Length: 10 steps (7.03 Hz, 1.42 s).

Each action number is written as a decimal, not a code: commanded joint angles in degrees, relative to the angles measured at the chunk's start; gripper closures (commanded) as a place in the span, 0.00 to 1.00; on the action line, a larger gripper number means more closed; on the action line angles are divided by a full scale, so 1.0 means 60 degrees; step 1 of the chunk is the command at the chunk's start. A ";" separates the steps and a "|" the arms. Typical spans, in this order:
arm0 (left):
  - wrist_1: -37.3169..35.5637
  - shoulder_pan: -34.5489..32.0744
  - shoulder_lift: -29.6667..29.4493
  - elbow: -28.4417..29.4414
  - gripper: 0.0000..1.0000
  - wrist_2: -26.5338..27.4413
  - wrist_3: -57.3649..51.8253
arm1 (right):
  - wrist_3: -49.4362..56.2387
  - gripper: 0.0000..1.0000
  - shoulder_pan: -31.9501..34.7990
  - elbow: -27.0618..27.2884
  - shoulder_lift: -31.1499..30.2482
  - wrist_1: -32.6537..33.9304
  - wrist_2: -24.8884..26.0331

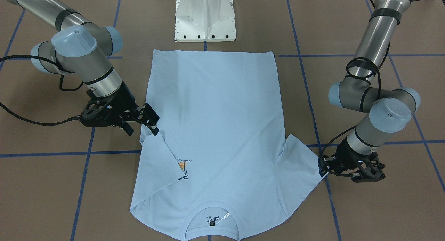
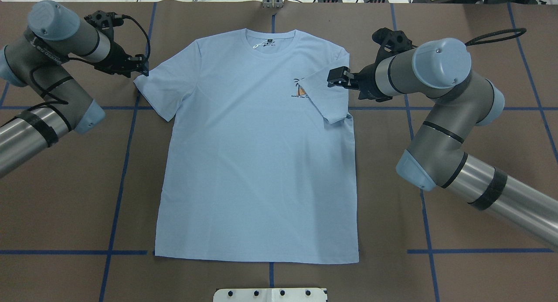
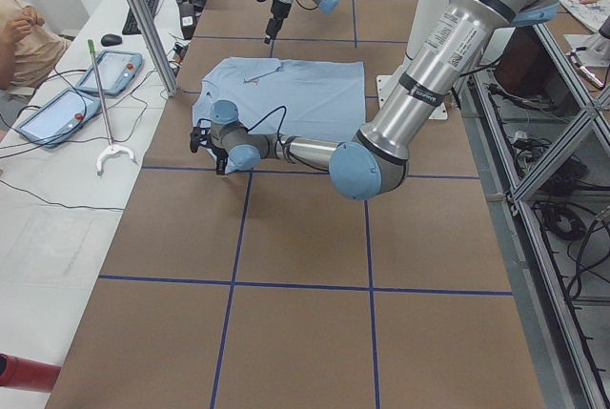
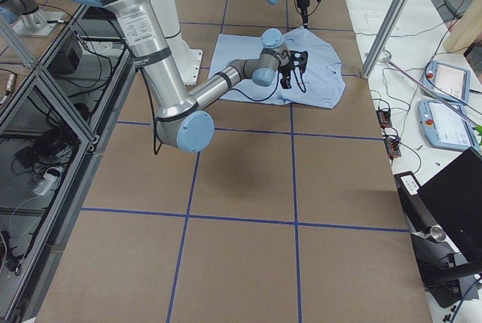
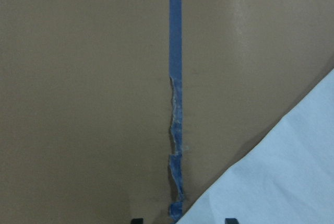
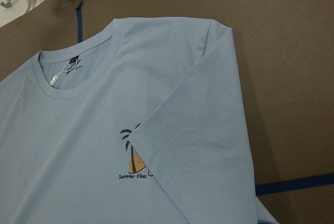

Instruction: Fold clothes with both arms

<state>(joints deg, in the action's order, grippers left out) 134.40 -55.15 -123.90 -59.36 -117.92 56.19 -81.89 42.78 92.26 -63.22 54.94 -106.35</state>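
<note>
Now the spread sleeve lies right at the left gripper's tips

Laid flat on the brown table (image 2: 65,184), the T-shirt (image 2: 257,162) fills the middle of the overhead view. Its long axis runs top to bottom there, with the collar (image 2: 270,42) at the top. The spread sleeve (image 2: 161,84) reaches into the upper left, and its outer corner meets the left gripper (image 2: 141,69). This arm is clearly the nearer one for that sleeve.

In the left wrist view the two fingertips (image 5: 136,220) show at the bottom edge, set wide apart and gripping nothing. The sleeve's hem cuts across the lower right corner, beside a strip of blue tape (image 5: 176,51). I cannot tell whether the tips touch the cloth. A fold would likely carry this sleeve towards the picture's right, over the chest.

At the upper right, the folded sleeve (image 2: 327,97) lies turned inward, partly covering the palm print (image 2: 300,89). The right gripper (image 2: 338,77) is at its upper edge. Its fingers are spread, not closed or pinching cloth.
</note>
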 commanded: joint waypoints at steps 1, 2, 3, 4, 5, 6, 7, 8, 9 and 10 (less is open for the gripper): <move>0.0012 0.0036 -0.0019 0.0107 0.38 0.0112 0.0011 | -0.0005 0.00 -0.0011 -0.0010 -0.0010 -0.0002 0.0000; 0.0012 0.0109 -0.0019 0.0108 0.38 0.0112 0.0011 | -0.0005 0.00 -0.0011 -0.0010 -0.0010 -0.0002 0.0000; -0.0002 0.0139 -0.0019 0.0093 0.39 0.0112 0.0011 | -0.0019 0.00 -0.0011 0.0004 -0.0010 -0.0002 0.0000; -0.0002 0.0139 -0.0019 0.0093 0.41 0.0112 0.0011 | -0.0048 0.00 -0.0011 0.0004 -0.0010 -0.0002 0.0000; -0.0002 0.0139 -0.0019 0.0078 0.55 0.0097 0.0040 | -0.0078 0.00 -0.0011 0.0004 -0.0010 -0.0002 0.0015; -0.0031 0.0125 -0.0019 0.0035 1.00 0.0068 0.0040 | -0.0092 0.00 -0.0025 0.0004 -0.0010 -0.0002 0.0116; -0.0003 0.0124 -0.0034 0.0034 1.00 0.0068 0.0055 | -0.0093 0.00 -0.0112 0.0004 -0.0024 -0.0002 0.0233; -0.0075 0.0110 -0.0048 -0.0125 1.00 0.0010 0.0113 | -0.0107 0.00 -0.0113 0.0033 -0.0024 -0.0002 0.0249; -0.0134 0.0124 -0.0063 -0.0504 1.00 -0.0005 0.0577 | -0.0107 0.00 -0.0113 0.0034 -0.0024 -0.0002 0.0235; -0.0120 0.0124 -0.0092 -0.0783 1.00 -0.0223 0.1046 | -0.0107 0.00 -0.0113 0.0063 -0.0024 -0.0002 0.0249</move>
<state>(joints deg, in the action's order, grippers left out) 133.78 -54.43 -124.29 -62.02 -118.24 59.52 -82.52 42.14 92.49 -63.37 54.93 -104.94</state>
